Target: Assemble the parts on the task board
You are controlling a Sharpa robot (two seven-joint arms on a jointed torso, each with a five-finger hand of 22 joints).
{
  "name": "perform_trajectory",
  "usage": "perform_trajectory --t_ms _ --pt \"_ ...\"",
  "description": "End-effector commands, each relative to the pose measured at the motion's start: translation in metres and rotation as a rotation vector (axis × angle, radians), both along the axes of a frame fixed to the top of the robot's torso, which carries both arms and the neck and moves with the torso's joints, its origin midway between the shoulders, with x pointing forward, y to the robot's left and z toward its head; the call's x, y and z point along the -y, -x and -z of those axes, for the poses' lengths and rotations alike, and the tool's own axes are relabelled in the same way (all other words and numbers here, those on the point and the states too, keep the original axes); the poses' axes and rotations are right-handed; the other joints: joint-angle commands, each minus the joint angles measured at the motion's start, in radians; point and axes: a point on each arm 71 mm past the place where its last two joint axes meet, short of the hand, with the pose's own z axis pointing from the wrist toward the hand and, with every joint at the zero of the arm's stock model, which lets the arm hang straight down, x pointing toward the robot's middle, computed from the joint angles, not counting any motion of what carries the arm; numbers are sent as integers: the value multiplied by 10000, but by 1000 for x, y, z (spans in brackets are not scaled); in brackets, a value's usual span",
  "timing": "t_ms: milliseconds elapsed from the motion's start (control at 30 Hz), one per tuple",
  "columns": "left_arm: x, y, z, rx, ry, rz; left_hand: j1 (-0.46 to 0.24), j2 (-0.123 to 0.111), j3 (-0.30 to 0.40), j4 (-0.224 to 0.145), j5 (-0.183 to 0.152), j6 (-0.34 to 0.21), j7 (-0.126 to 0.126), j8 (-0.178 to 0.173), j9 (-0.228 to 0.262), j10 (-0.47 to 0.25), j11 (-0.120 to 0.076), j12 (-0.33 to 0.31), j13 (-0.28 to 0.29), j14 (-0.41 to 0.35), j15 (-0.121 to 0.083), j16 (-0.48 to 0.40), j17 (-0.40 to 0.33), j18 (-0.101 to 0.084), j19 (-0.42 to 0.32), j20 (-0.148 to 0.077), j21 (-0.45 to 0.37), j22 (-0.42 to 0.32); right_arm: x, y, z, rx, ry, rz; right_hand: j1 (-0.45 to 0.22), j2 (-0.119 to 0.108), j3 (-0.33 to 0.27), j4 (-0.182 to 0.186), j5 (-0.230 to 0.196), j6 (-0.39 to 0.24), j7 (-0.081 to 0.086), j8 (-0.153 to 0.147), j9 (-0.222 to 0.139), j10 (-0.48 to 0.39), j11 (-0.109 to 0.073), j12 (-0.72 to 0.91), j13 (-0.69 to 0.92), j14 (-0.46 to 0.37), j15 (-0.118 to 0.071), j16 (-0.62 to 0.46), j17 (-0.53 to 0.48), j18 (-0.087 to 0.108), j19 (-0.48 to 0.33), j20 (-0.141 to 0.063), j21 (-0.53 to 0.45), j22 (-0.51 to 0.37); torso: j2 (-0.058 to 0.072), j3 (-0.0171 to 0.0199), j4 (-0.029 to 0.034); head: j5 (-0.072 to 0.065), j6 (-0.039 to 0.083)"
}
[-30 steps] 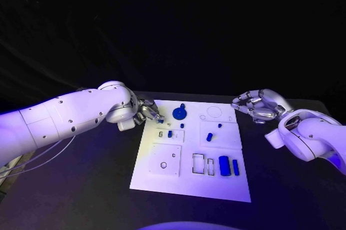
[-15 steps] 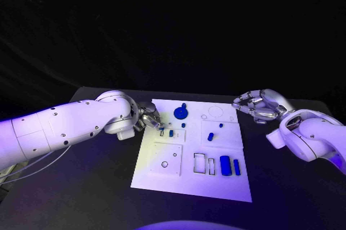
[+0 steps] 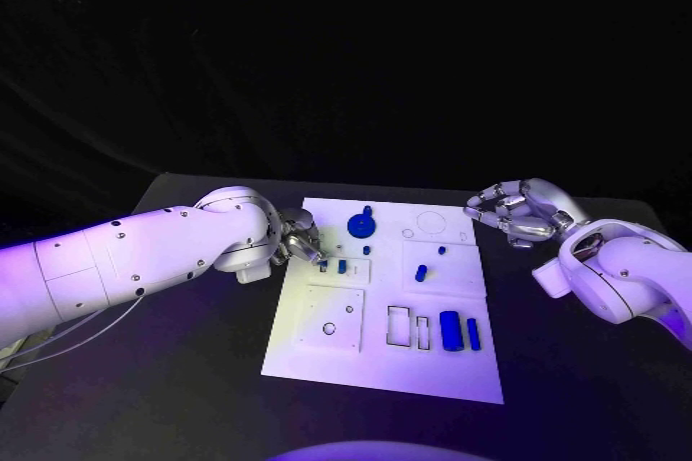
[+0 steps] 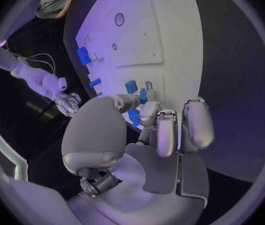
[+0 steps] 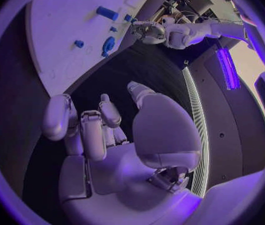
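Head view: task board (image 3: 378,366) flat in the middle of the black table (image 3: 173,381), white, cut with rectangular recesses and small holes. Blue parts scattered on it: round knobbed piece (image 3: 361,223) near the far edge, small peg (image 3: 420,274) right of centre, two upright bars (image 3: 451,331) side by side toward the near right, two small blocks (image 3: 342,267) at the upper-left recess. Left hand (image 3: 299,236) at the board's far left edge, fingers curled down just beside those small blocks; cannot tell whether anything is pinched. Left wrist view: same fingers (image 4: 164,130) bent over the board's edge, small blue pieces (image 4: 131,87) close ahead of the fingertips. Right hand (image 3: 522,211) off the board's far right corner, well apart from every part, fingers curled in, holding nothing. Right wrist view: curled fingers (image 5: 85,127) over dark table, board (image 5: 57,30) beyond.
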Motion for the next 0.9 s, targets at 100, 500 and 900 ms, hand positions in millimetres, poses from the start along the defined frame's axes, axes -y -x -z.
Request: perform_trajectory --t_ms 100,500,900 --pt "3 1 3 -163 -397 263 -90 19 1579 -1523 20 249 -180 39 20 42 -19 46 -1 904 -64 65 2175 -42 43 -3 49 13 -2 1 1 -93 6 -148 -16 76 -11 105 48 -55 -20 63 -16 5 -74 -38 -14 495 -51 -41 310 177 -40 -44 -40 -10 10 8 -3 -3 -28" --pt "7 0 8 -279 -572 353 -163 -33 1615 -1561 17 291 -199 92 28 99 -33 88 60 916 -72 86 2219 -51 57 -11 74 60 -2 1 1 -101 5 -152 -15 79 -23 120 53 -55 -21 68 -18 2 -75 -39 -16 494 -51 -42 308 178 -41 -45 -45 -12 -2 -2 10 -23 -45" --pt "6 0 11 -478 -724 458 -197 -80 1639 -1603 15 299 -209 113 28 85 -42 67 22 904 -76 67 2174 -45 46 -16 59 31 -1 1 1 -118 8 -149 -11 80 -32 129 57 -56 -22 71 -19 7 -75 -36 -10 495 -52 -42 309 177 -39 -45 -44 -9 0 -4 17 -29 -92"
